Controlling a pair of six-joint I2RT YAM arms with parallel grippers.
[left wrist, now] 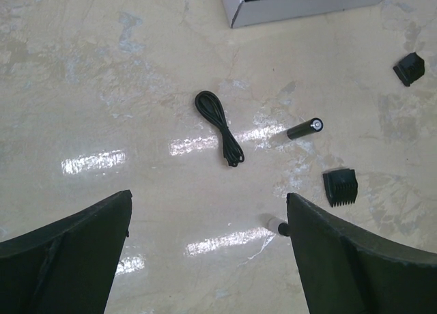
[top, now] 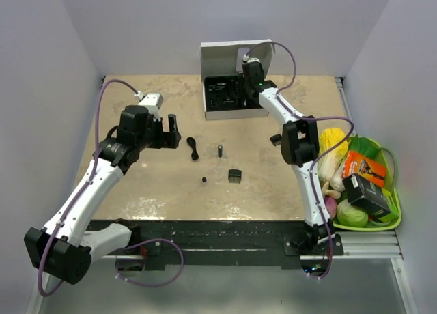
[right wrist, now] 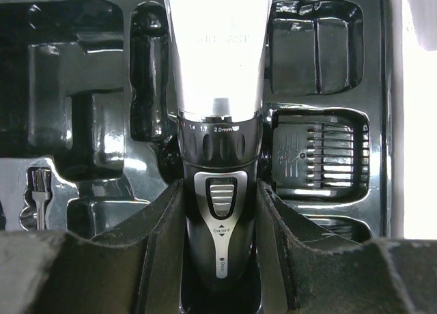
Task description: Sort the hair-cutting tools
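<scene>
Closest of all is my right pincer, and it is clamped on the sides of the black-and-silver hair clipper. I hold it by its thin lower part so the wide silver top hangs free over the black tray in the white box. I think the clipper belongs in the long hollow in the middle, beside a comb guard that sits in its own hollow. My left pincer has its fingers wide apart and holds nothing. It hangs above the counter, over the small bits lying there: the cord, the short cylinder, a second comb guard and the tiny round bit. Fingers apart means it is ready to grab one, maybe the cord.
</scene>
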